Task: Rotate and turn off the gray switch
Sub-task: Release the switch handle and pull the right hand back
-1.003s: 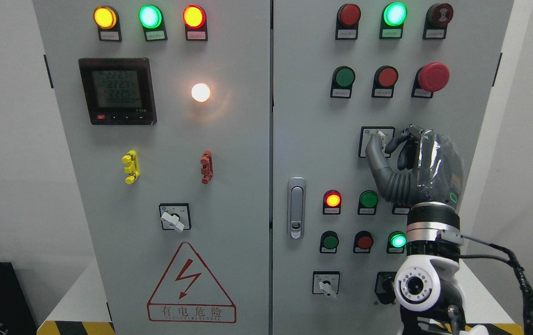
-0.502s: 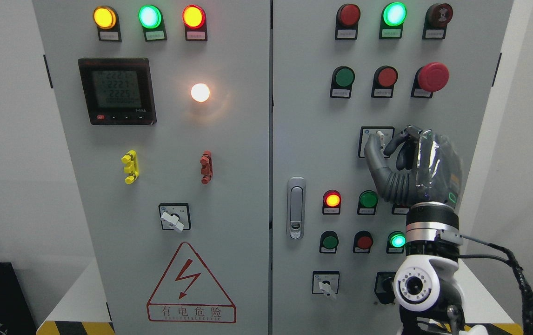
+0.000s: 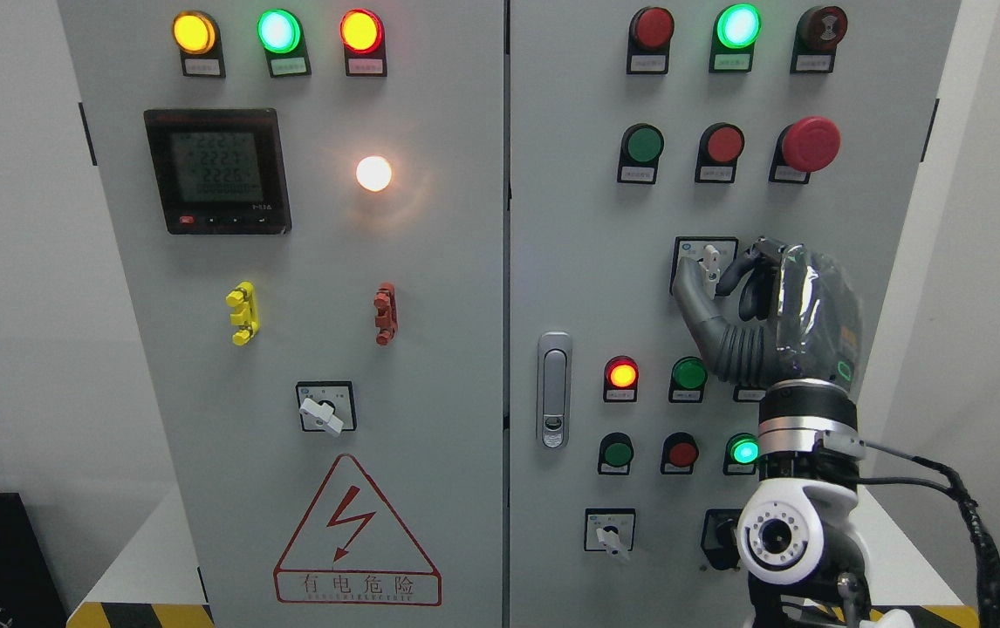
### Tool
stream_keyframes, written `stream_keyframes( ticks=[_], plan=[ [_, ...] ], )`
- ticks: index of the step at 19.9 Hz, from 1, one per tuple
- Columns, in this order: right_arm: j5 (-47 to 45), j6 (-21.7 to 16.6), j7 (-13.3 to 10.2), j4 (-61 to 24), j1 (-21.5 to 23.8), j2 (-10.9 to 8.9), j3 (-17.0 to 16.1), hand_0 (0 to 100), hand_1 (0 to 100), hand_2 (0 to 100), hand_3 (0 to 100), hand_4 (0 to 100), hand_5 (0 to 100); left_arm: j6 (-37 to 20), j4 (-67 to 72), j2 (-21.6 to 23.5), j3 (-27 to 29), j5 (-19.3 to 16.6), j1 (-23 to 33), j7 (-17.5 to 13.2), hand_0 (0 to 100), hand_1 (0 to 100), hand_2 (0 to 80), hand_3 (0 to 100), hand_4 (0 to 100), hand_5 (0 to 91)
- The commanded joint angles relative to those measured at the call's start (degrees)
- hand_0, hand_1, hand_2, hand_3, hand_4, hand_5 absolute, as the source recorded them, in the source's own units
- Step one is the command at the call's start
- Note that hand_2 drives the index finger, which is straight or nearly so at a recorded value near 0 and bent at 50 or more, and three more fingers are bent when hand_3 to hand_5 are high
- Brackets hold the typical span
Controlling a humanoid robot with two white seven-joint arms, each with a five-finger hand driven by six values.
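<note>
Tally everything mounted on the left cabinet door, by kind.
Lamps: 4
Meter: 1
Clips: 2
Rotary switch: 1
Warning sign: 1
Total: 9

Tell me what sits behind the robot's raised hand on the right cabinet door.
Behind the right hand is the gray rotary switch on its square black-framed plate, its handle pinched between thumb and fingers. The plate's right part is covered, as is the button above a label lower down.
</note>
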Motion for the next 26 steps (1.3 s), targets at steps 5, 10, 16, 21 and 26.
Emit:
stream_keyframes(
  ticks=[5,10,16,21,26],
  plan=[
    [-0.01,-0.32,-0.4,-0.45,0.22,-0.09,0.08,30,45,70,100,99,100,-0.05,-1.41,-0.03,0.44,1.14,-0.53,-0.05,12,39,0.0,0,0,0.0],
    [-0.01,-0.41,-0.49,-0.89,0.31,-0.62,0.08,30,45,70,100,98,100,-0.05,-1.41,0.06,0.44,1.14,-0.53,-0.05,12,39,0.0,0,0,0.0],
    [-0.01,-0.59,-0.75,-1.59,0.66,-1.32,-0.18,30,45,70,100,98,100,-0.05,-1.41,-0.03,0.44,1.14,-0.53,-0.05,12,39,0.0,0,0,0.0],
    [-0.01,-1.02,-1.45,-3.87,1.36,-1.67,-0.09,29,45,69,100,98,100,-0.05,-1.41,0.06,0.44,1.14,-0.53,-0.05,12,39,0.0,0,0,0.0],
    [-0.09,-3.92,-2.59,-7.3,4.35,-3.08,-0.09,30,43,66,100,96,100,-0.05,-1.41,-0.03,0.44,1.14,-0.53,-0.05,12,39,0.0,0,0,0.0]
  ],
)
